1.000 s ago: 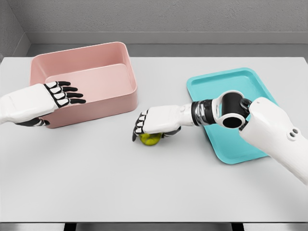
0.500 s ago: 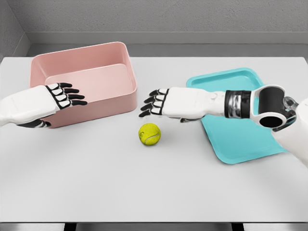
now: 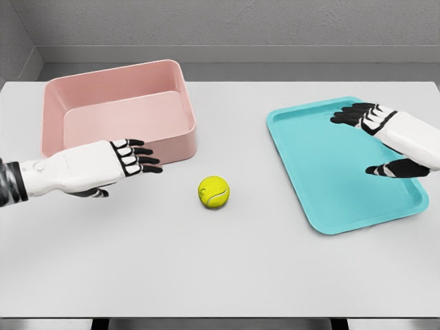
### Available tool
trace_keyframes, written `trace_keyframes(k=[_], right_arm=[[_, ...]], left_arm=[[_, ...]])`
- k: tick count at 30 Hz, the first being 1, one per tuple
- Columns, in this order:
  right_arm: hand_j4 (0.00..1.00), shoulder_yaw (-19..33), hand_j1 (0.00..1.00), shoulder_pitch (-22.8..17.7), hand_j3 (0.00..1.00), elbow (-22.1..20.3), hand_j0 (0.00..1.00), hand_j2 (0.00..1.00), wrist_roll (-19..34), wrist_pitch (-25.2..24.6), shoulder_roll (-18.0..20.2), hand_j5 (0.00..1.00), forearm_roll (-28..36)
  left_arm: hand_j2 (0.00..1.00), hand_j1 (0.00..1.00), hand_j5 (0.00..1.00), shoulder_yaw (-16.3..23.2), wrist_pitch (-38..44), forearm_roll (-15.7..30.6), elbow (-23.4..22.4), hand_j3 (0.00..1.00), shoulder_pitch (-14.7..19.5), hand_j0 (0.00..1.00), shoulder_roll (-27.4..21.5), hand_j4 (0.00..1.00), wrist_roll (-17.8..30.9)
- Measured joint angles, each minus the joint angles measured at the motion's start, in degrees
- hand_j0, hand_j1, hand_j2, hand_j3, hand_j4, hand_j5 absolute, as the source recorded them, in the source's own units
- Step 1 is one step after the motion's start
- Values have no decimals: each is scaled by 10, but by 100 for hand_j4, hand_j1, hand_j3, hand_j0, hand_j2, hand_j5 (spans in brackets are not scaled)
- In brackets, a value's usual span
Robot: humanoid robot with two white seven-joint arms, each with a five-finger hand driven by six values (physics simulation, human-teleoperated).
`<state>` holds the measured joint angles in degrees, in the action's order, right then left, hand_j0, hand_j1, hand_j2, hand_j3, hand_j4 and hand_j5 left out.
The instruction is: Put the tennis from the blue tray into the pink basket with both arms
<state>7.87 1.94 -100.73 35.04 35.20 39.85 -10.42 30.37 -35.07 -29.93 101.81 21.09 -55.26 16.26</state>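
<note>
The ball (image 3: 214, 192) lies on the table (image 3: 220, 268). The basket (image 3: 117, 117) sits behind and left of the ball, the tray (image 3: 323, 165) to the ball's right, both apart from it.

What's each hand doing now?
Left hand: open, empty, beside the ball.
Right hand: open, empty, over the tray.

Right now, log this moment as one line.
ball: on table, between basket and tray | left hand: open, near ball | right hand: open, over tray
</note>
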Motion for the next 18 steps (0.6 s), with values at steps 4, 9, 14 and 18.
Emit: trace_keyframes(k=[4,9,14,18], right_arm=[[100,23,100,-9,100,-1,100,100,0,0,-25,100,7],[100,32,100,-10,100,1,100,100,0,0,-36,100,10],[100,34,100,-10,100,1,100,100,0,0,-38,100,10],[100,34,100,-10,100,2,100,100,0,0,-38,100,10]], left_arm=[[100,100,100,16,0,-5,2,100,20,100,19,100,7],[100,100,100,46,0,-19,1,100,48,100,45,100,10],[100,100,100,81,0,-28,0,100,79,100,68,100,11],[100,100,100,107,0,-38,-3,100,100,100,88,100,11]])
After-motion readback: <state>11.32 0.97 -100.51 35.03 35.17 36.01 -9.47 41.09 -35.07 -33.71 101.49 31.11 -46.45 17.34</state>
